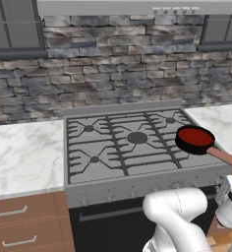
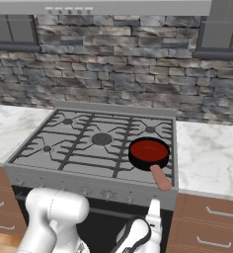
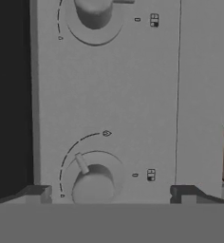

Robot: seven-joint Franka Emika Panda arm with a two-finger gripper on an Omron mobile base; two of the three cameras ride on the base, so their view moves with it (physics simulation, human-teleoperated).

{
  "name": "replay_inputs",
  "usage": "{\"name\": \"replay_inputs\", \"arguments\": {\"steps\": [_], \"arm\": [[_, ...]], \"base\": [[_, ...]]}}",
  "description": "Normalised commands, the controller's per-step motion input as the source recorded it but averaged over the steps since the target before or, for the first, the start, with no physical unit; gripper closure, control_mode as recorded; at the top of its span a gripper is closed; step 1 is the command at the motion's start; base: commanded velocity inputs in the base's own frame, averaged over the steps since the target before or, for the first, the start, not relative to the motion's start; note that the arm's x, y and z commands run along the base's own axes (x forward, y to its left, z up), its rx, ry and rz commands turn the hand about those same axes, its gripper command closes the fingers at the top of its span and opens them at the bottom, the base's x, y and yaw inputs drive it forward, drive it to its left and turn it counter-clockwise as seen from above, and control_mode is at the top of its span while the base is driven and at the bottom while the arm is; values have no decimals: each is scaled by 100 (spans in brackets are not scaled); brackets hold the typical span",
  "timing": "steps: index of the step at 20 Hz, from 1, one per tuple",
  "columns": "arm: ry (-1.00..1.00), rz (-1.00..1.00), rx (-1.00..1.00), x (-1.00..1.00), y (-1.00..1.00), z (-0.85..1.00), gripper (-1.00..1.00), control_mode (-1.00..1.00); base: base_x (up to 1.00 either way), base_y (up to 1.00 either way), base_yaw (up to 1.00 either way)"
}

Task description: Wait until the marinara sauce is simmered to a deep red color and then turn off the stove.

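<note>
Knob (image 3: 92, 182) at lower centre of the hand view, small, rigid, likely slick; claw (image 3: 111, 192) spread apart astride it, best pinched across its sides.

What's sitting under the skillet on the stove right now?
The skillet, filled with red marinara sauce, rests on the dark grate at the stove's front right corner. The burner beneath it is covered by the pan, so no flame can be seen.

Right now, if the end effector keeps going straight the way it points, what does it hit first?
Probably the lower knob on the stove front panel, sitting between the open end effector fingertips; depth is unclear.
</note>
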Motion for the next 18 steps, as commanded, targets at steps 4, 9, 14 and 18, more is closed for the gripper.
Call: {"name": "replay_inputs", "arguments": {"steps": [4, 9, 14, 18], "arm": [[1, 0, 2, 0, 0, 29, -100, -100], [4, 0, 0, 13, 0, 1, -100, -100], [7, 0, -1, 17, 6, -3, -100, -100], [5, 0, -8, 0, 13, -18, -100, -100]], "base": [[0, 0, 0], [0, 0, 0], [0, 0, 0], [0, 0, 0]]}}
